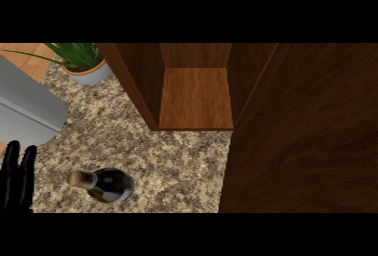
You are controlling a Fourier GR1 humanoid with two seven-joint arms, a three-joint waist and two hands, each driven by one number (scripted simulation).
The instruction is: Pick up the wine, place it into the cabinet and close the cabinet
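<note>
Resting at the near left edge, the left hand (16, 175) keeps its fingers straight and upward, released, touching nothing. Just right of it the wine (107, 184) stands on the speckled surface (170, 160), cork toward the hand. Farther back, the cabinet (193, 97) is open, its door (303, 130) swung to the right.

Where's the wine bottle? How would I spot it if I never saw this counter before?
Find the open wooden cabinet at the top, then look down across the speckled counter. The wine bottle stands near the bottom edge. It is dark and shiny with a tan cork, unlike the leafy potted plant.
</note>
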